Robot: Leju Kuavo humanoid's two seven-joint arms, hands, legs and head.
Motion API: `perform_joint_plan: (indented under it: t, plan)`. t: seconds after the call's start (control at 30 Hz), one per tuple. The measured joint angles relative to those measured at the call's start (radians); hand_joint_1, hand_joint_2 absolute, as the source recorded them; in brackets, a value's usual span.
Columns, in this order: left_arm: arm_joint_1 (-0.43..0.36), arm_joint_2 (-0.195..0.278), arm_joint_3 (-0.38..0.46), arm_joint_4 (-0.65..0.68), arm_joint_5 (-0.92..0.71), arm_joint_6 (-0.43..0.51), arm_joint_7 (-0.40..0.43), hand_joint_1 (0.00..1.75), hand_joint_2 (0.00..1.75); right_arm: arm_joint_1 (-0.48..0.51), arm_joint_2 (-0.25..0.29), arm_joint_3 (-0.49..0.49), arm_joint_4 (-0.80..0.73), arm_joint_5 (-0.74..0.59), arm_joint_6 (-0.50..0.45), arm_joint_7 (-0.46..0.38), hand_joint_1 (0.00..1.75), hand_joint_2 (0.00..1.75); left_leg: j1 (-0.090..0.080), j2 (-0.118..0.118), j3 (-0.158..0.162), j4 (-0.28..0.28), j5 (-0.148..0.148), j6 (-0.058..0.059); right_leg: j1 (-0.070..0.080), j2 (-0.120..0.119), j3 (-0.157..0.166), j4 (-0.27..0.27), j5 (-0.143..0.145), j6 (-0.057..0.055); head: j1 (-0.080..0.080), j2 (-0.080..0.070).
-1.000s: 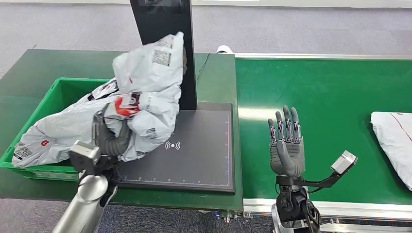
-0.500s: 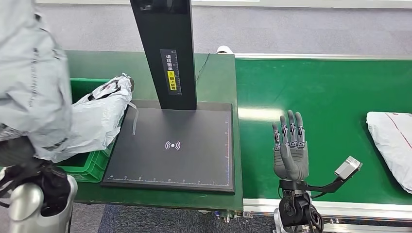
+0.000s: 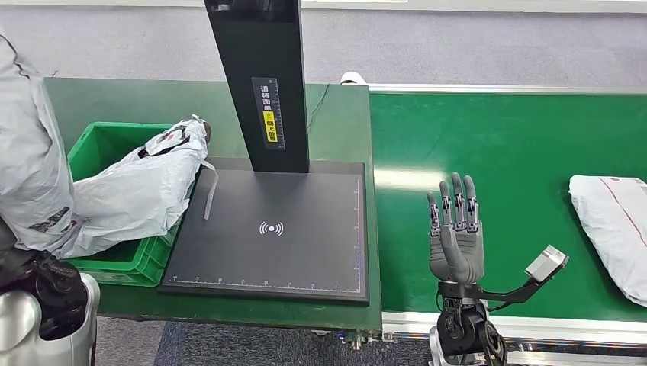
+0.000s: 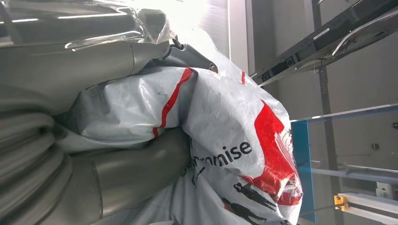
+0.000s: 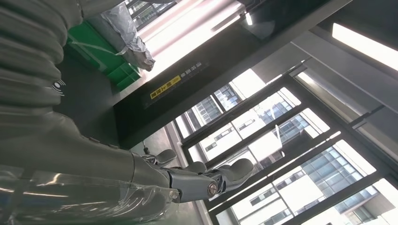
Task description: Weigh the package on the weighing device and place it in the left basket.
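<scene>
My left hand grips a crumpled grey-white package with red and black print. In the head view this package hangs high at the far left, close to the camera, left of the green basket, with the left arm below it. The black weighing platform with its tall black column is bare. My right hand stands upright and open over the green belt, holding nothing; its fingers are spread.
A second white package lies in the basket, its end hanging over the rim toward the platform. Another white package lies on the green conveyor belt at the far right. The basket and platform rest on a green table.
My left hand has lifted the package from the platform's left edge up and out to the far left. The package on the belt has drifted slightly left. The right hand barely moved.
</scene>
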Motion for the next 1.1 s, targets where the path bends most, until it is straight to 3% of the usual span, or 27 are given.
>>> perform_joint_plan:
  t: [0.2,0.43,0.63,0.97,1.0,1.1]
  plan:
    - [-0.05,0.022,0.067,0.087,-0.044,0.091,0.099,1.75,1.75,-0.005,0.002,0.0,0.0,0.003,0.005,0.009,0.0,1.75,0.0,0.0,0.0,0.0,0.0,-0.001,0.0,0.0,0.0,0.0,0.0,0.0,0.0,0.0]
    - [-0.124,0.11,0.146,0.464,-0.254,0.064,0.211,1.75,1.75,-0.016,0.008,0.0,0.002,0.005,0.022,0.025,0.0,1.75,0.001,0.001,0.001,0.0,0.001,-0.002,0.001,0.0,0.0,0.001,0.001,-0.001,0.0,0.0]
    - [-0.142,0.136,0.107,0.718,-0.484,0.008,0.283,1.75,1.75,-0.037,0.012,0.001,0.016,0.01,0.046,0.034,0.0,1.75,0.0,0.001,0.0,0.0,0.001,-0.001,0.0,0.001,-0.001,0.0,0.001,-0.001,0.001,0.0]
    - [-0.228,0.17,0.057,0.889,-0.517,-0.019,0.303,1.75,1.75,-0.054,0.01,0.001,0.031,-0.01,0.04,0.037,0.0,1.75,0.001,0.0,0.0,0.0,0.001,-0.002,0.001,0.0,0.0,0.0,0.001,-0.001,0.0,0.0]
    - [-0.229,0.173,0.055,0.893,-0.512,-0.02,0.301,1.66,1.75,-0.054,0.009,0.001,0.032,-0.011,0.039,0.037,0.0,1.75,0.001,0.0,0.0,0.0,0.001,-0.002,0.001,0.0,0.0,0.0,0.001,-0.001,0.0,0.0]
    - [-0.228,0.181,0.053,0.896,-0.487,-0.022,0.291,0.35,1.75,-0.055,0.007,0.002,0.036,-0.019,0.035,0.037,0.0,1.75,0.001,0.0,0.0,0.0,0.001,-0.002,0.001,0.0,0.0,0.0,0.001,-0.001,0.0,0.0]
